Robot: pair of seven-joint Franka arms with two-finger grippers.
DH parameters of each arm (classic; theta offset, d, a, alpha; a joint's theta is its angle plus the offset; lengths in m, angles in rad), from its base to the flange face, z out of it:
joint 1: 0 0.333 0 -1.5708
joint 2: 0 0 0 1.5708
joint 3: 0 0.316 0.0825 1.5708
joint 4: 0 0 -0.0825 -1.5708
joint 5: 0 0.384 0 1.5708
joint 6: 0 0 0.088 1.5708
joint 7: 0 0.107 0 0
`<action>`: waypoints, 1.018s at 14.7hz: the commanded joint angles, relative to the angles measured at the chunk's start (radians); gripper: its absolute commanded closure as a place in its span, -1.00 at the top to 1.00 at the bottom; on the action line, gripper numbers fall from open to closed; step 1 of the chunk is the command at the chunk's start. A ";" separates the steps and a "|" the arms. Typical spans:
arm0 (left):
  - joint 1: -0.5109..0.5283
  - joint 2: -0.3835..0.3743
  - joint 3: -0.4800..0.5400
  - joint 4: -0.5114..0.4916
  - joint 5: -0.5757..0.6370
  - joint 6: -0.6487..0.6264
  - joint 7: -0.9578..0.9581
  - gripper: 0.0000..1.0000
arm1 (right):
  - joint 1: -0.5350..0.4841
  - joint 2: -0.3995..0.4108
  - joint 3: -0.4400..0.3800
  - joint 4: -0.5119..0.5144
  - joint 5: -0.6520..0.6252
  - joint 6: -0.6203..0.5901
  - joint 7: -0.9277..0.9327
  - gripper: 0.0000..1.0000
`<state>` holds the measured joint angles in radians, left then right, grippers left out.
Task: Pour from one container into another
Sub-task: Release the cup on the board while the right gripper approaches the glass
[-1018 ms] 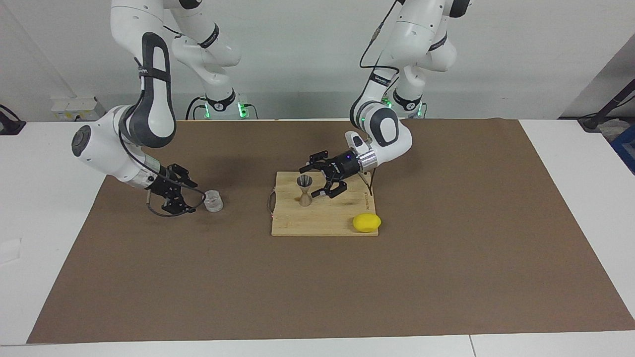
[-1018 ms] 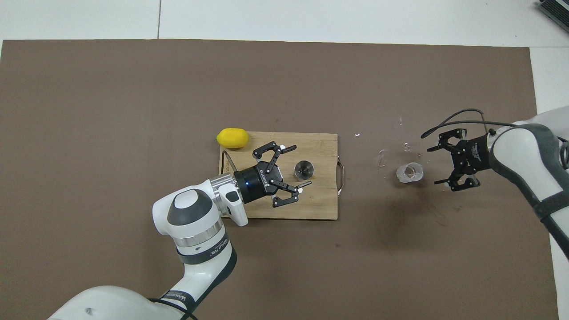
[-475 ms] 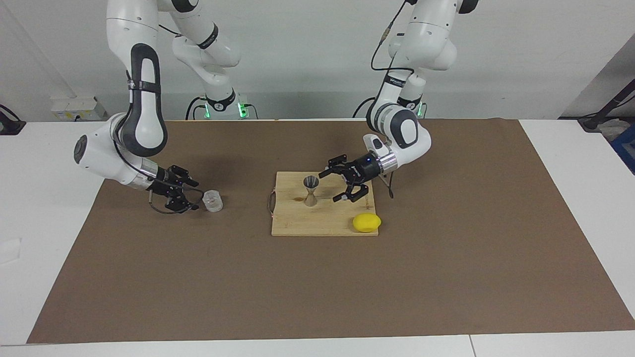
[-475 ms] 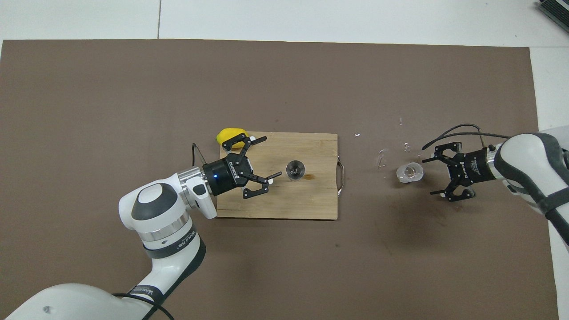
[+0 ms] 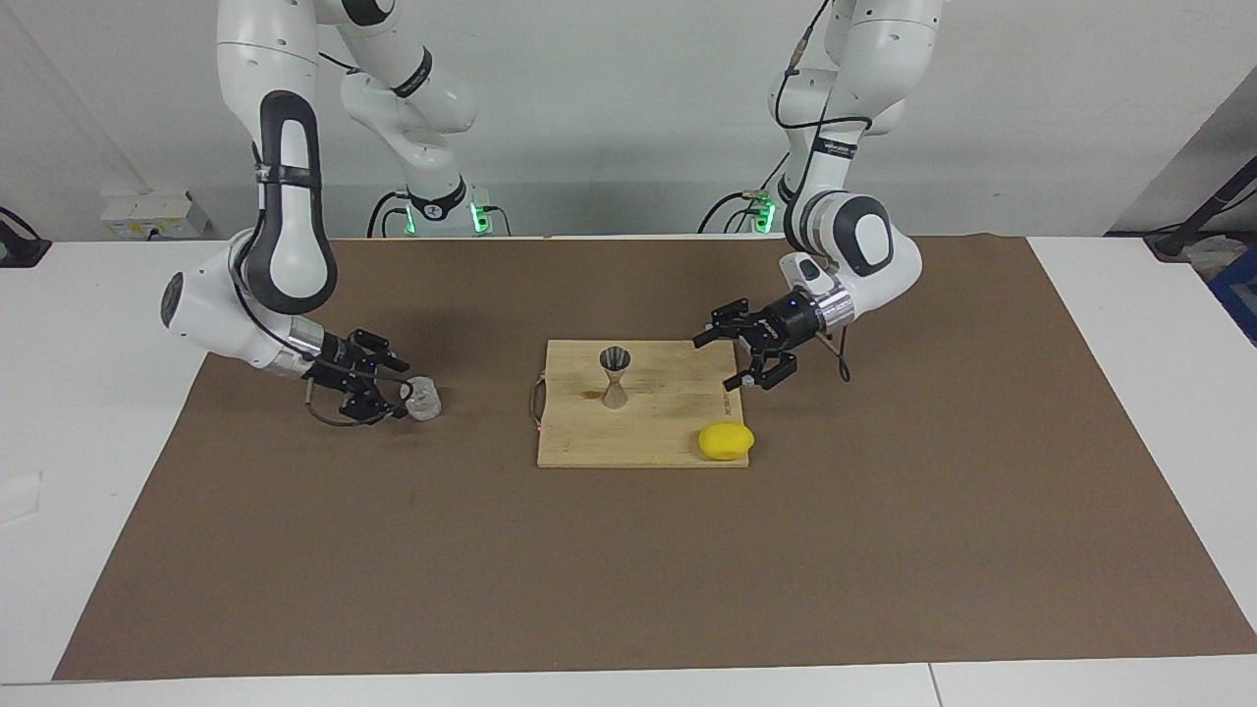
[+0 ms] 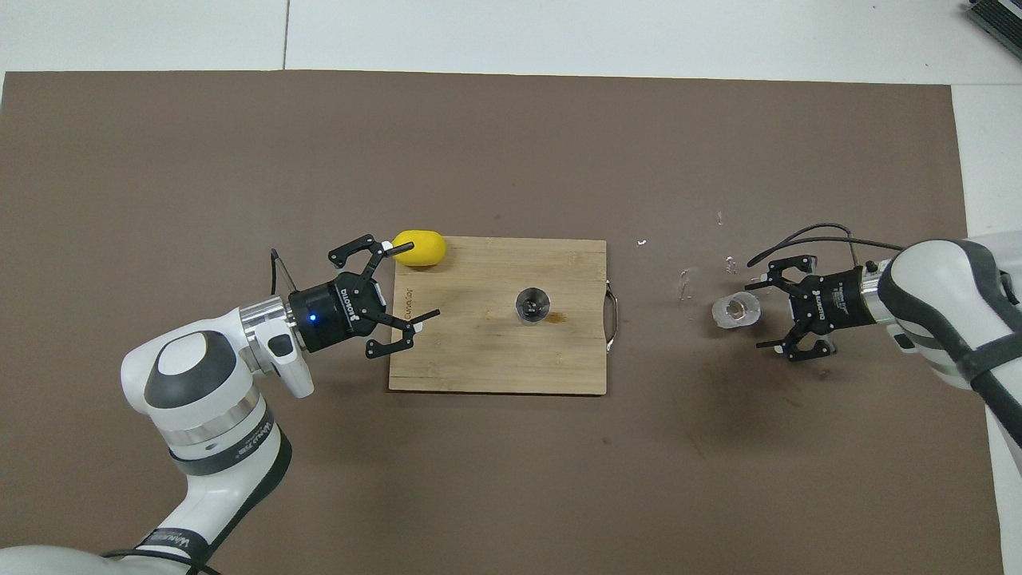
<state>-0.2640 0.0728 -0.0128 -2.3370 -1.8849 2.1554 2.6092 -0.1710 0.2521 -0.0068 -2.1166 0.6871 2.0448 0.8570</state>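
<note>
1. The left gripper [image 5: 754,361], jaws wide and empty, hangs at the wooden cutting board's [image 5: 668,447] edge, right of centre.
2. The right gripper [image 5: 385,388], jaws wide and holding nothing, flanks the small clear glass cup [image 5: 424,398] at left, seemingly ready to grasp.
3. The silvery hourglass-shaped metal jigger [image 5: 614,376] stands upright mid-board, mouth up for pouring.

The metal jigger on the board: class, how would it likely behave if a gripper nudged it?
The jigger stands tall on a small foot with a narrow waist, so it would probably tip rather than slide. Fallen, its cones would likely roll in a curve. Bare metal looks stiff and probably slippery.
</note>
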 commanded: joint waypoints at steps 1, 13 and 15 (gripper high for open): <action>0.109 -0.077 -0.003 -0.050 0.160 -0.029 0.009 1.00 | 0.025 -0.001 0.002 -0.019 0.040 0.046 -0.030 0.87; 0.522 -0.031 -0.001 0.258 1.118 -0.242 -0.225 1.00 | 0.035 -0.005 0.002 -0.045 0.072 0.072 -0.030 -0.18; 0.516 -0.033 -0.001 0.347 1.245 -0.265 -0.364 1.00 | 0.031 -0.007 0.002 -0.042 0.074 0.071 -0.024 -0.49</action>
<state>0.2572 0.0078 -0.0059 -2.1014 -0.7533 1.9310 2.3682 -0.1257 0.2547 -0.0091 -2.1461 0.7274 2.1035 0.8570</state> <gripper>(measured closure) 0.000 0.493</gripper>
